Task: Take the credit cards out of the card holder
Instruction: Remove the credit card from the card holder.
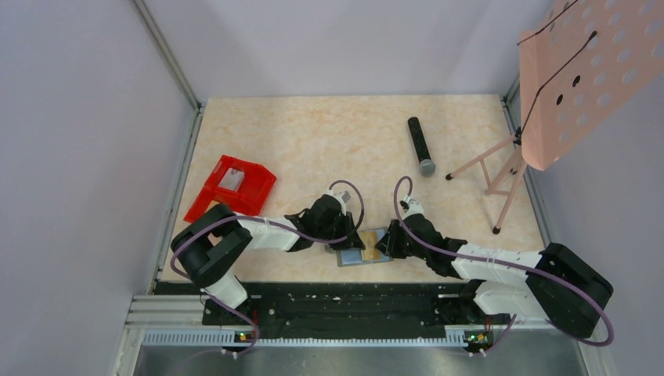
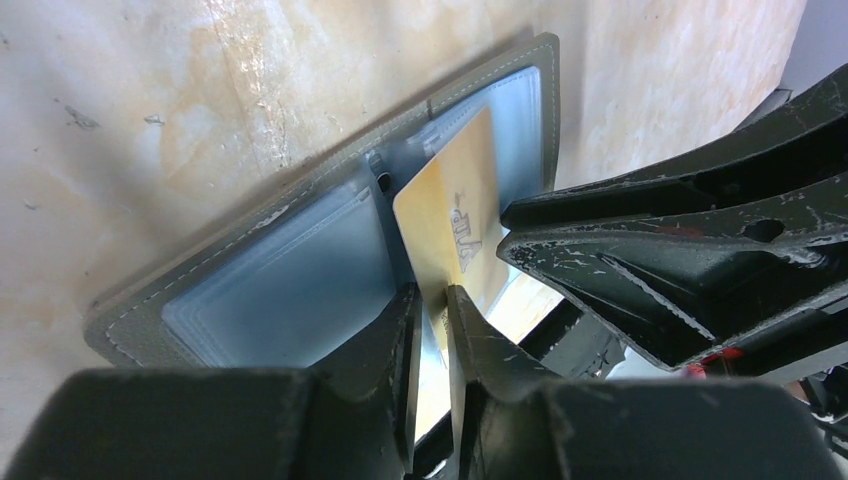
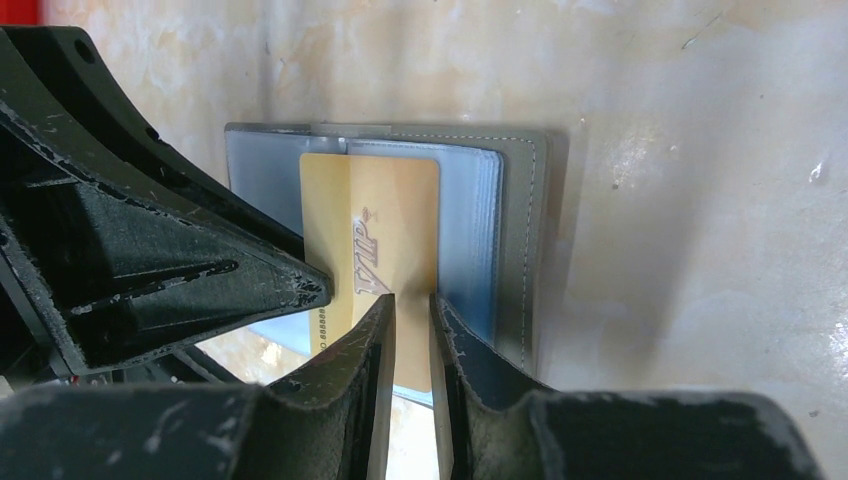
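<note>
Worrying a bit here: left gripper (image 2: pixel 430 296) pinches the gold card (image 2: pixel 452 205), card holder (image 2: pixel 270 290) lies open at 6 o'clock on the tabletop (image 1: pixel 313 133), right gripper (image 3: pixel 411 300) looks shut and just pressing on that same card. A pull against that pressure could bend it or drag the holder.

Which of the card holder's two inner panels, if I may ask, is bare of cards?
The left panel in the left wrist view, plain blue-grey; the gold card overlies the other.
</note>
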`<act>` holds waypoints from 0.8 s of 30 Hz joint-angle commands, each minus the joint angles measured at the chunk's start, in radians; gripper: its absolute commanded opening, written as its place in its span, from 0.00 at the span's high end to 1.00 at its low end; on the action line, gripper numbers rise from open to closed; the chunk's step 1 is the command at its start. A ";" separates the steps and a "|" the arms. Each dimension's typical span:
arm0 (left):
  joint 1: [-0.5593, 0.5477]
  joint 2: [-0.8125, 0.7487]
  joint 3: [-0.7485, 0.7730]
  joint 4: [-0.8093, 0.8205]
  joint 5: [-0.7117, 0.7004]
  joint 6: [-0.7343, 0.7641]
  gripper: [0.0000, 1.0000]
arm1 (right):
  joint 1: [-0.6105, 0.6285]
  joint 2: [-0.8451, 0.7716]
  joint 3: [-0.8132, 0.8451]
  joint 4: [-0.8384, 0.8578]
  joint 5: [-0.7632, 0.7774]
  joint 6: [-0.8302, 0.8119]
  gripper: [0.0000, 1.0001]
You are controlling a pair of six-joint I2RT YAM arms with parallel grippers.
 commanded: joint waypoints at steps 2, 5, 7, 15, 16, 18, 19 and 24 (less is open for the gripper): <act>-0.007 0.011 -0.005 0.036 0.010 0.000 0.81 | -0.010 0.025 -0.035 -0.019 -0.006 0.015 0.81; -0.007 0.010 -0.003 0.043 0.023 -0.008 0.88 | -0.010 0.023 -0.036 -0.012 -0.010 0.020 0.81; -0.007 0.007 0.000 0.041 0.032 -0.012 0.94 | -0.010 0.023 -0.037 -0.012 -0.008 0.022 0.81; -0.006 -0.054 0.000 -0.012 0.028 0.001 1.00 | -0.010 0.023 -0.037 -0.016 -0.003 0.020 0.80; -0.006 -0.068 0.001 -0.018 0.030 0.004 1.00 | -0.009 0.022 -0.035 -0.016 -0.003 0.019 0.80; -0.006 -0.089 0.007 -0.043 0.027 0.016 1.00 | -0.010 0.018 -0.029 -0.019 -0.005 0.017 0.80; -0.006 -0.100 0.008 -0.057 0.021 0.024 1.00 | -0.010 0.015 -0.026 -0.025 -0.005 0.014 0.80; -0.001 -0.151 0.012 -0.138 -0.011 0.041 1.00 | -0.012 0.006 -0.013 -0.039 -0.005 0.003 0.79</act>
